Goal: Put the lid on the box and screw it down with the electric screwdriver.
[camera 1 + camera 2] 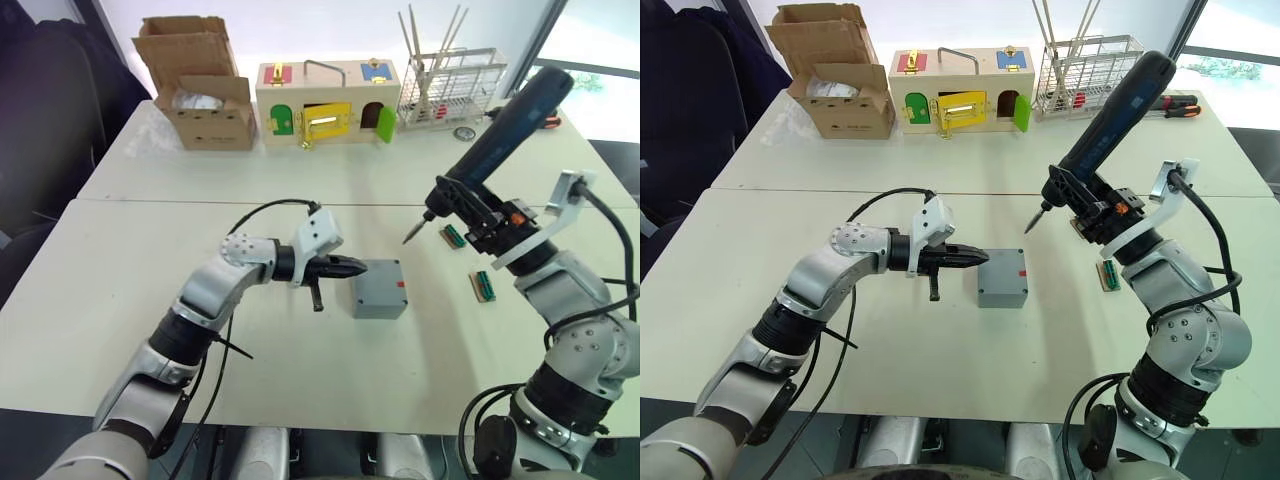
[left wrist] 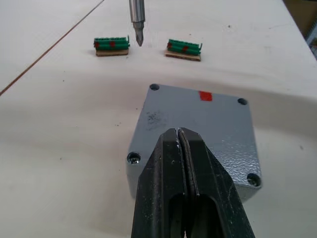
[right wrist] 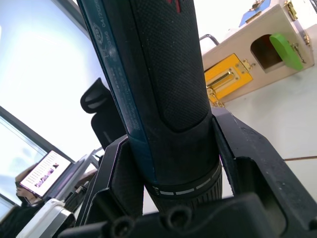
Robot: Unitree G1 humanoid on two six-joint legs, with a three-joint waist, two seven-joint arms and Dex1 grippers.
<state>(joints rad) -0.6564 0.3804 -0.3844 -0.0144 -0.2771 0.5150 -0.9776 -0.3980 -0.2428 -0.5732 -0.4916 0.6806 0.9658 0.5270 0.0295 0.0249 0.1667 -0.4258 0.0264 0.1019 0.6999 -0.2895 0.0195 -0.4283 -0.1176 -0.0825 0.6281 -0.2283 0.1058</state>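
So, lid [image 2: 198,124] is already seated on the box [image 1: 379,290] — we read that step as done. Landmark for everything below is the box, sitting on the table [image 1: 130,270].

Left of the box: our left hand [image 1: 352,266], fingers pressed together with nothing between them, tips just at the box's left upper edge. Whether they actually touch the lid we can't tell; looks like bracing.

On the box itself: the left wrist view shows four corner holes in the lid. Near-left corner seems to have a screw head in it; near-right maybe too. The two far corners look like dark holes, but we can't say for sure if they are empty. So fastening is partly done at best, judging from that.

Right of the box and above it: our right hand [image 1: 480,215] is clamped around the electric screwdriver [image 1: 505,125], body tilted, bit pointing down toward the box but well clear of the lid, not on any screw.

Further right of the box: two green connector strips [image 1: 484,285] on the table.

Left to do, as we judge: bring bit onto remaining corners and drive them down.
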